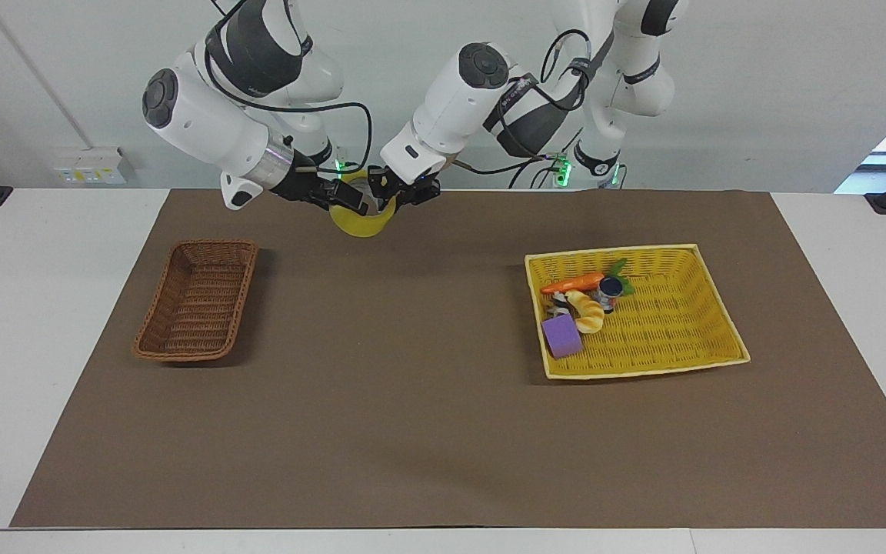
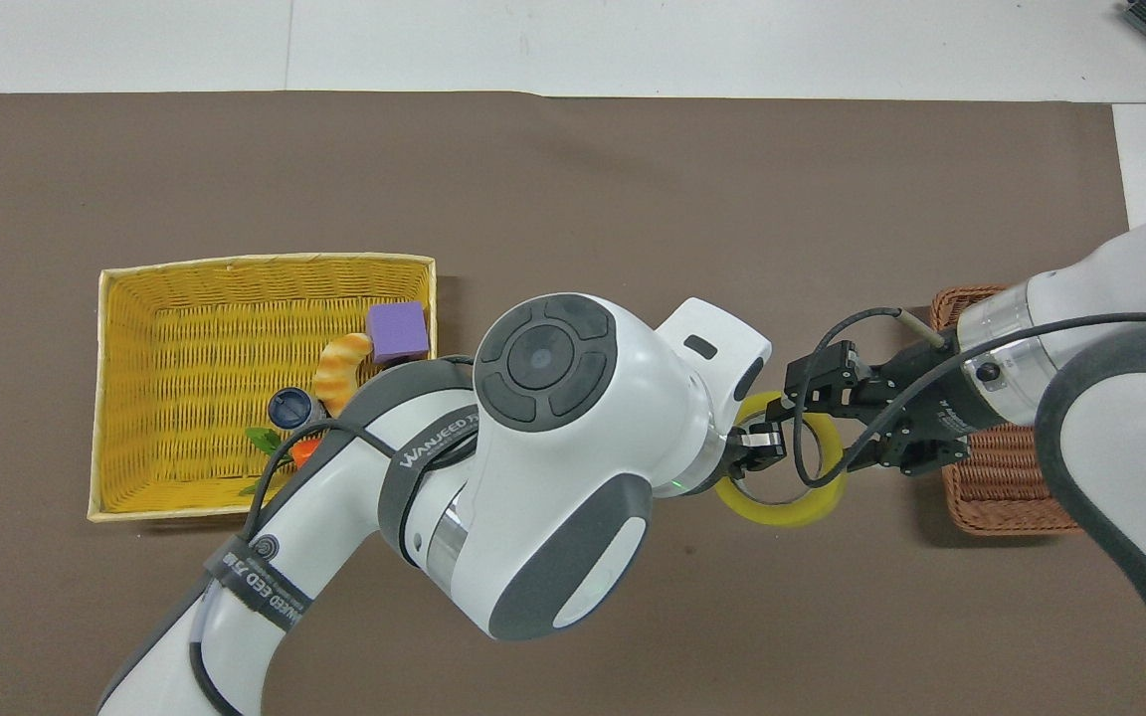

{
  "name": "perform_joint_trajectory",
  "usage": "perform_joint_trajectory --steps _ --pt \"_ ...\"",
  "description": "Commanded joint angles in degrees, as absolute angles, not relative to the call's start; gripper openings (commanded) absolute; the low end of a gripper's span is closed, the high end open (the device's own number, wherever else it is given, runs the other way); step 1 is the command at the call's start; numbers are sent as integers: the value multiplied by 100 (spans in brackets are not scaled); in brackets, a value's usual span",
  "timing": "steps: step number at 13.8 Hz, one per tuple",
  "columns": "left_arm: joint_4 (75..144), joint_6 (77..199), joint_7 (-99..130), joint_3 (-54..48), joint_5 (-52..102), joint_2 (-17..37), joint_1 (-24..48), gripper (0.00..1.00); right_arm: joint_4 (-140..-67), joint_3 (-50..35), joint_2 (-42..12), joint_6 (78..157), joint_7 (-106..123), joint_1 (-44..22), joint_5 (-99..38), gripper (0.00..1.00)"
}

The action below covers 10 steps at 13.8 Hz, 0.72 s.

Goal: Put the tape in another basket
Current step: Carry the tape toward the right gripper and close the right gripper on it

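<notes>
The yellow tape point(image 1: 361, 223) hangs in the air over the mat, close to the robots' edge of the table. My left gripper point(image 1: 391, 194) is shut on its rim, one finger inside the core. In the overhead view the tape point(image 2: 782, 504) shows as a ring, with the left gripper point(image 2: 758, 449) at its edge. My right gripper point(image 1: 354, 201) is open, and its fingers straddle the tape's rim on the side away from the left gripper point(image 2: 818, 432). The dark brown wicker basket point(image 1: 197, 300) stands toward the right arm's end and holds nothing; the right arm partly covers it in the overhead view point(image 2: 1006, 477).
The flat yellow basket point(image 1: 666, 315) stands toward the left arm's end. It holds a purple block point(image 1: 562, 336), a bread piece point(image 1: 587, 312), a carrot point(image 1: 570, 284) and a small can point(image 1: 609, 289). A brown mat point(image 1: 412, 400) covers the table.
</notes>
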<state>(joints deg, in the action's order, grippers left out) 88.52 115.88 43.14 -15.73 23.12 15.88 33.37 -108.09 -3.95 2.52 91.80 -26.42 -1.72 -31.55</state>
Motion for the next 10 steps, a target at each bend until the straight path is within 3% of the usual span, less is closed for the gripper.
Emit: perform_joint_trajectory --steps 1,7,8,10 --pt "8798 12085 4350 -1529 2610 1591 3419 0 -10942 -448 299 8939 -2672 8 -3296 92" --pt "8798 12094 4316 -1538 2619 1600 3428 0 -10828 -431 369 8297 -2505 193 -3296 92" --pt "8807 12085 4315 -1538 2619 1600 3436 0 -10846 -431 369 8297 -2427 193 -3252 87" --pt "8807 12085 4307 -1538 2619 1600 3437 0 -10837 -431 369 8314 -2329 193 -3226 47"
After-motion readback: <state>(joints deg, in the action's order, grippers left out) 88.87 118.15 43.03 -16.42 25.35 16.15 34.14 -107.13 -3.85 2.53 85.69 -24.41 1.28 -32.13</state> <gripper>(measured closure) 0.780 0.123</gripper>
